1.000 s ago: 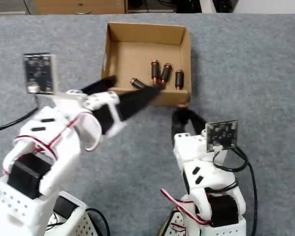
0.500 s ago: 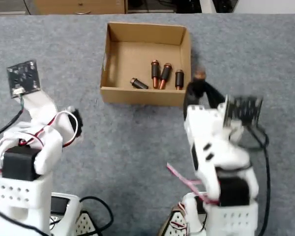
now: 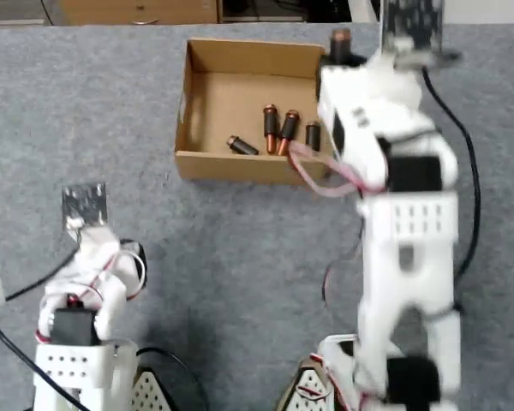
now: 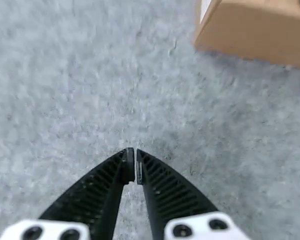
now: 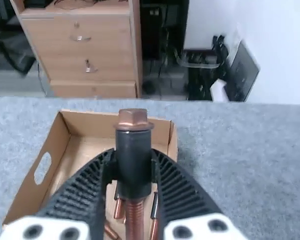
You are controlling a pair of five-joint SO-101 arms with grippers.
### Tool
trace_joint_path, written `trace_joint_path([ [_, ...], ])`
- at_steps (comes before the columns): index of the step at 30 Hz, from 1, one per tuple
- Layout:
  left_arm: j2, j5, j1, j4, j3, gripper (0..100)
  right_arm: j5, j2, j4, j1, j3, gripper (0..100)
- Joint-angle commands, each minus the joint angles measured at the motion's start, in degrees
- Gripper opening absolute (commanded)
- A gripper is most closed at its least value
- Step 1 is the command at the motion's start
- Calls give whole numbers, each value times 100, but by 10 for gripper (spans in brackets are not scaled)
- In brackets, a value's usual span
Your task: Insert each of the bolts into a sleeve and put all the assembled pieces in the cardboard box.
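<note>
**Right arm up at the box's far corner, left arm drawn back**

Since half a second earlier, the right arm has stretched from beside the box's lower right corner to its upper right corner. The left arm has folded back into the lower left of the high view. The box contents are unchanged.

Count: one cardboard box (image 3: pixel 253 58), upper centre of the high view, on the grey table (image 3: pixel 86 94). Five bolt-and-sleeve pieces in all.

Four lie loose on the box floor. A row of three (image 3: pixel 288 131) sits toward the right wall, long axes running roughly top to bottom of the frame. The two on the left of the row have copper heads toward the top. A slanted piece (image 3: pixel 240 145) lies apart from them, close to the lower wall.

The fifth is the held piece (image 5: pixel 133 155), a black sleeve (image 5: pixel 133 147) on a copper bolt (image 5: pixel 133 118). In the right wrist view it stands upright at frame centre, with the hex head on top and the threaded shank out below the sleeve. In the high view its head (image 3: pixel 340 37) shows at the box's upper right corner.

The right gripper (image 5: pixel 133 167) is clamped on the sleeve, one finger on each side.

The left gripper (image 4: pixel 132 161) is closed to a hairline gap with nothing between the tips. It hangs over bare table, with a box corner (image 4: pixel 255 30) at the upper right of that view.

A wooden drawer cabinet (image 5: pixel 80 45) stands beyond the table, upper left of the right wrist view.
</note>
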Motion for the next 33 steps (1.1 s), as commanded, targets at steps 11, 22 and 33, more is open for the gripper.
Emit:
trace_joint_path([
  [11,-1385,-9,-237,220,1231,19,53,5226,2084,-374,-5508,2],
  [22,-1411,0,-352,888,1354,19,53,8242,2523,-365,-8004,2],
  [33,-1411,0,-343,888,1354,19,545,9279,2848,-382,-8646,108],
])
